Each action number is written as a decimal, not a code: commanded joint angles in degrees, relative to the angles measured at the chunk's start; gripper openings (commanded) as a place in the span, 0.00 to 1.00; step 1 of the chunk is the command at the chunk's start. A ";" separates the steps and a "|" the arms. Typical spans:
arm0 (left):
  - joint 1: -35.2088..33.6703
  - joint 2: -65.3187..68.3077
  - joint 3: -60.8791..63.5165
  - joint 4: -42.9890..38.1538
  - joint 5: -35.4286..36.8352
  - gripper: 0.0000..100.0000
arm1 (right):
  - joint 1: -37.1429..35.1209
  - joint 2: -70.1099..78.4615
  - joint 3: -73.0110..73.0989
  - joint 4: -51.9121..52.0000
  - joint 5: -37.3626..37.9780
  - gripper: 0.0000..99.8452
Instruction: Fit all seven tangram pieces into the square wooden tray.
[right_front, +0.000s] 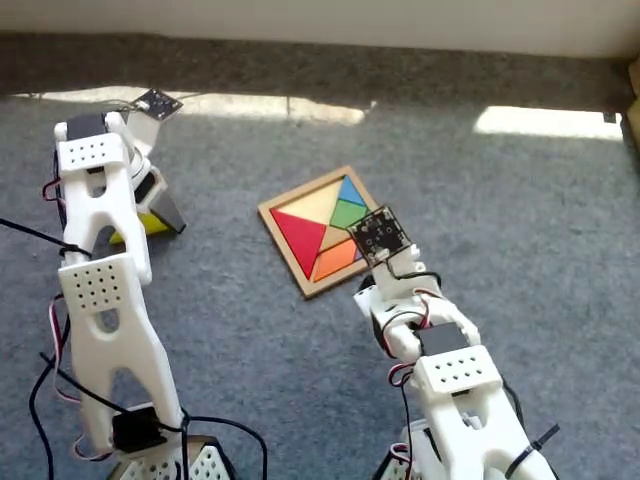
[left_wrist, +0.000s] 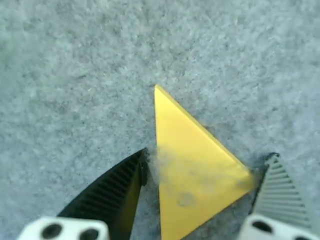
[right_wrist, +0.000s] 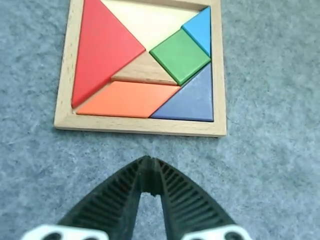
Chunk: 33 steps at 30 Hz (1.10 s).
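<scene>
Left wrist view: the left gripper (left_wrist: 207, 156) straddles a yellow triangle (left_wrist: 192, 172) lying flat on grey carpet (left_wrist: 75, 70). Its fingers are spread wide. The black finger (left_wrist: 120, 185) is right against one straight edge and the pale finger (left_wrist: 277, 192) is at the far corner, so the piece sits between them but does not look clamped. In the right wrist view, the right gripper (right_wrist: 150, 170) has its fingers pressed together with nothing between them. The square wooden tray (right_wrist: 140, 126) lies just beyond their tips. Inside it are a red triangle (right_wrist: 102, 50), a small blue triangle (right_wrist: 200, 30), a green square (right_wrist: 180, 55), an orange parallelogram (right_wrist: 127, 99) and a dark blue triangle (right_wrist: 192, 100). A wood-coloured triangle among them looks like an unpainted piece, and the large cream area is the one open slot. In the high view the tray sits well apart from the left fingers, close by the right ones. The step in hand appears to be picking up the final piece. Next, the left fingers probably need to close on the triangle's edges, lift it, carry it to the tray and turn it to match the gap.
</scene>
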 joint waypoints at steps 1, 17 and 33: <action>-1.98 1.45 -4.09 0.79 -2.64 0.33 | 0.57 -1.63 -0.31 -1.27 0.09 0.01; -1.80 1.71 -8.66 10.02 -4.48 0.31 | 0.57 -1.63 -0.31 -1.27 0.18 0.01; -0.75 3.12 -8.57 10.02 -1.85 0.23 | 0.57 -1.63 -0.31 -1.27 0.26 0.01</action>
